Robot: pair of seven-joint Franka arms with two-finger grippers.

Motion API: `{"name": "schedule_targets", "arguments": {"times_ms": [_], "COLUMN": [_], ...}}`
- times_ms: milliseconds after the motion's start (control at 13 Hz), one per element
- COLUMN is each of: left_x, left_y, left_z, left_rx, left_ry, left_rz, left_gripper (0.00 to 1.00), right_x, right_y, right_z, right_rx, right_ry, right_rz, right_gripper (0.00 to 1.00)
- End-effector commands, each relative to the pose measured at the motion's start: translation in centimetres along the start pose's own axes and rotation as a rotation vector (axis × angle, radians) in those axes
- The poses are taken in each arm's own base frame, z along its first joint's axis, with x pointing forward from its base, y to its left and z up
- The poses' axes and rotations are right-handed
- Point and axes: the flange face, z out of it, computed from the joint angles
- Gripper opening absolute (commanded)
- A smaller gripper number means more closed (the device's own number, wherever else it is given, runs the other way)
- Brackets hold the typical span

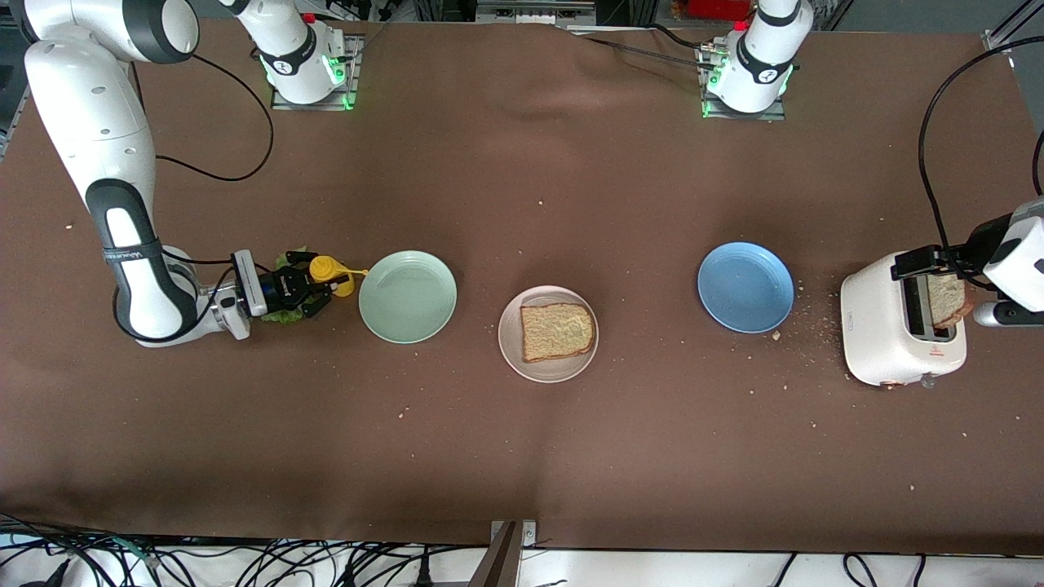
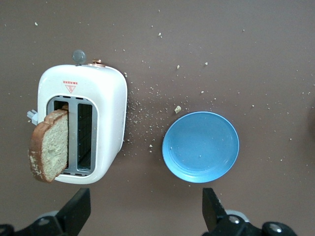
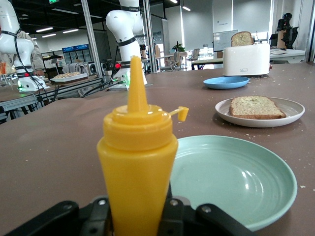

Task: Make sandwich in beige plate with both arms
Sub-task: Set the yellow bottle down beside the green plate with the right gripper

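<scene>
The beige plate sits mid-table with one toasted bread slice lying flat on it. A second slice sticks up out of the white toaster at the left arm's end. A green lettuce leaf lies on the table under my right gripper. That gripper is low beside the mint-green plate, its fingers pressed on both sides of an upright yellow squeeze bottle. My left gripper hangs wide open and holds nothing, high over the table between the toaster and the blue plate.
The blue plate lies between the beige plate and the toaster, with crumbs scattered round it. The mint-green plate lies just past the bottle, toward the beige plate. Brown cloth covers the table.
</scene>
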Motion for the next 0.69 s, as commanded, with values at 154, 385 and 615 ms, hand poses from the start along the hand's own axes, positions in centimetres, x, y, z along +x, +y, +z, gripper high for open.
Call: {"name": "schedule_targets", "arguments": {"times_ms": [154,385,615], "left_x": [-0.2,-0.1,0.2], "left_y": [-0.5,-0.3,-0.7], "left_z": [0.0,0.1,1.0], "left_rx": [0.032,0.031,0.034], "left_ry": [-0.011,-0.013,-0.028], "left_rz": [-0.002,0.001,-0.003], "left_gripper": [1.0,1.0,1.0], "right_x": [4.9,8.5,10.8], "right_y": [1.9,0.3,-0.7], "right_z": [-4.0,-8.7,-12.2], "right_rx": [0.016,-0.003,-0.068], "right_ry": [-0.105,-0.235,-0.418], "right_rz": [0.058,0.195,0.407], "right_gripper": [1.0,1.0,1.0]}}
